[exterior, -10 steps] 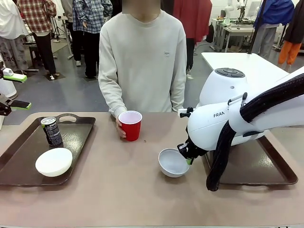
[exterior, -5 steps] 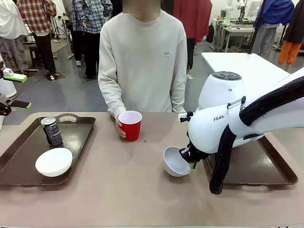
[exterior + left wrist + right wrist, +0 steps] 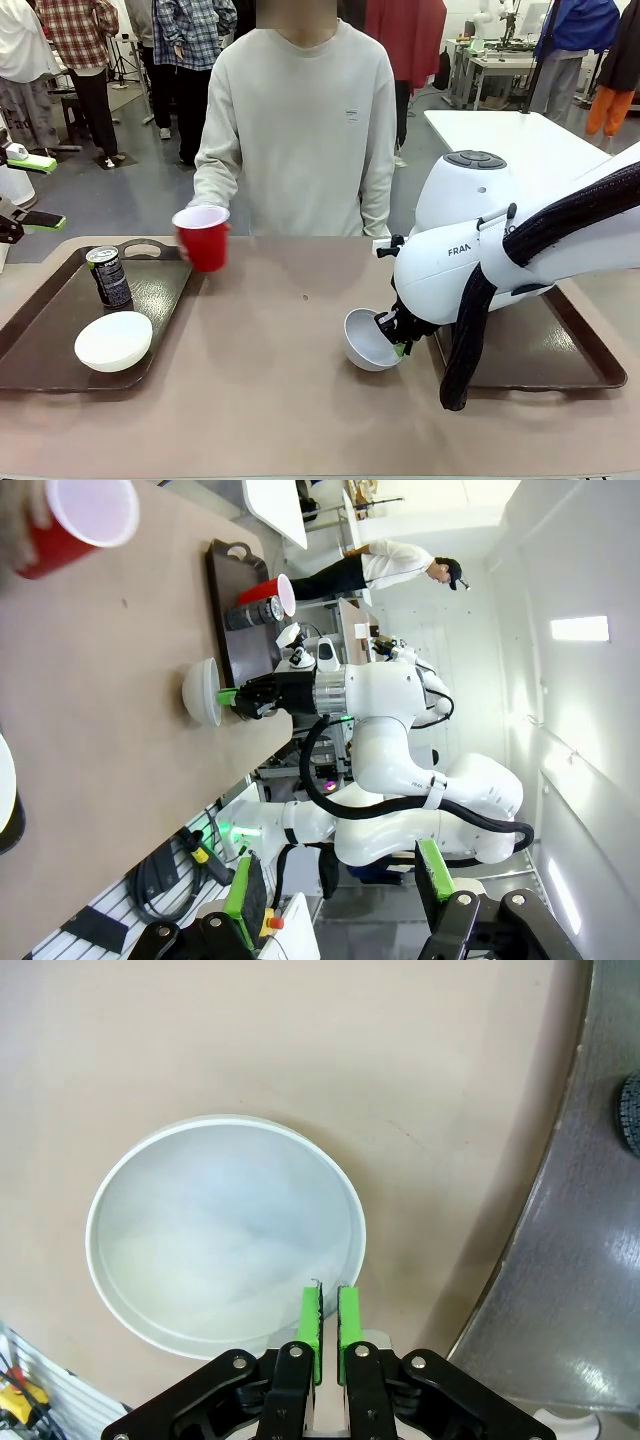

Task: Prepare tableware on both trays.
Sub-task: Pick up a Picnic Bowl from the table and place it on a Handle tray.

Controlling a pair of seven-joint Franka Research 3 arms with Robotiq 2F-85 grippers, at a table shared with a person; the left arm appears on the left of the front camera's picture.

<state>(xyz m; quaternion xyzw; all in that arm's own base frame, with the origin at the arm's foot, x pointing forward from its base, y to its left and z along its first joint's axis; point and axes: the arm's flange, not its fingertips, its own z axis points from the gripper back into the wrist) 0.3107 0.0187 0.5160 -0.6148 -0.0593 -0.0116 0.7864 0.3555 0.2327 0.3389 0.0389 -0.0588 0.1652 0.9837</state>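
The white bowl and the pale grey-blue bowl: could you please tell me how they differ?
The white bowl lies level on the left tray; the pale grey-blue bowl is tilted, beside the right tray. The white bowl is untouched; the right pincer grips the pale grey-blue bowl's rim. Both are shallow and round.

The person's hand [image 3: 184, 246] has carried the red plastic cup with a white inside [image 3: 202, 237] from the middle of the table over to the dark brown plastic tray [image 3: 40, 330] on the left. The right gripper [image 3: 397, 341] now tips the pale grey-blue round bowl [image 3: 363, 340] up on its edge.
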